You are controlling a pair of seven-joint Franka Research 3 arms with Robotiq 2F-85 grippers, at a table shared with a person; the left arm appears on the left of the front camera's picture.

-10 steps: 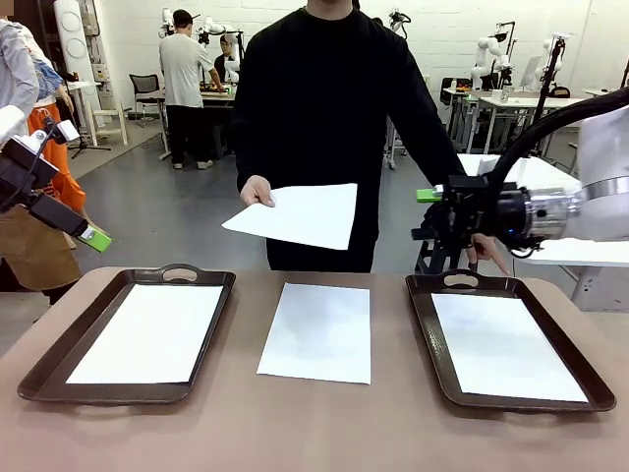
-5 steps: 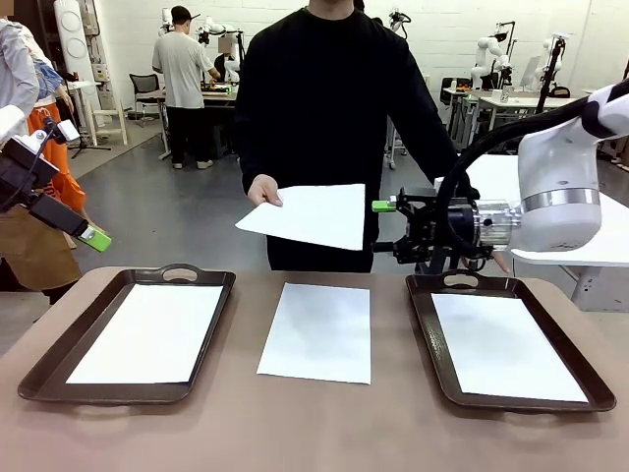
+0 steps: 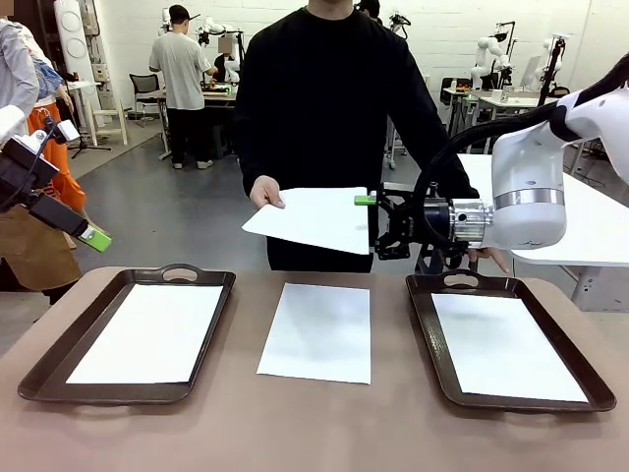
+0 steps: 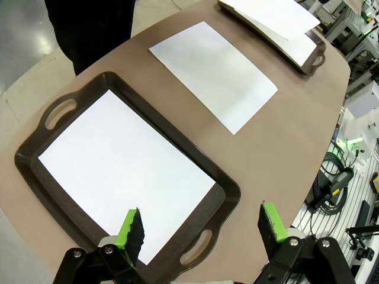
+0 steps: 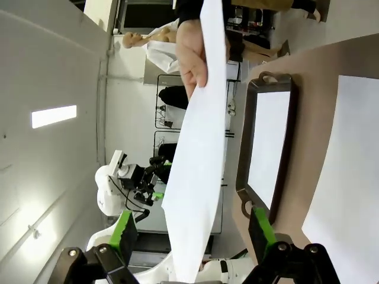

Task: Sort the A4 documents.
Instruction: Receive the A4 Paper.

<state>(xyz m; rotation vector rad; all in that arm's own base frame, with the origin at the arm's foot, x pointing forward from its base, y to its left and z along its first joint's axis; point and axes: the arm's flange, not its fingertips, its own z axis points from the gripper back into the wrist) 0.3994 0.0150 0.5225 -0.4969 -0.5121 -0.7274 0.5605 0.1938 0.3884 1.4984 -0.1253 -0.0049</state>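
Logging current state; we take all places off the middle sheet (image 3: 316,332), which lies flat on the bench (image 3: 314,433).

Left of the middle sheet: left tray (image 3: 98,392), dark brown, a handle at each end, with the left-tray sheet (image 3: 147,334) flat inside its rim.

Right of the middle sheet: right tray (image 3: 426,339), same type, with the right-tray sheet (image 3: 506,344) flat inside.

Neither tray touches the middle sheet; bare bench shows on both sides.

Above and beyond the middle sheet: a person in a black top stands at the far side. The person's hand (image 3: 265,192) pinches one corner of the held sheet (image 3: 314,218), which hangs roughly level in the air, clear of the bench.

Right tool (image 3: 373,224): comes in sideways from over the right tray, one finger above the other, fingers apart. In the right wrist view we see the held sheet edge-on, running between the two green pads with a gap on both sides, so no clamp.

Left tool (image 4: 200,225): fingers apart, nothing between them, raised well left of the middle sheet. The left wrist view looks down past its fingers onto the left tray.
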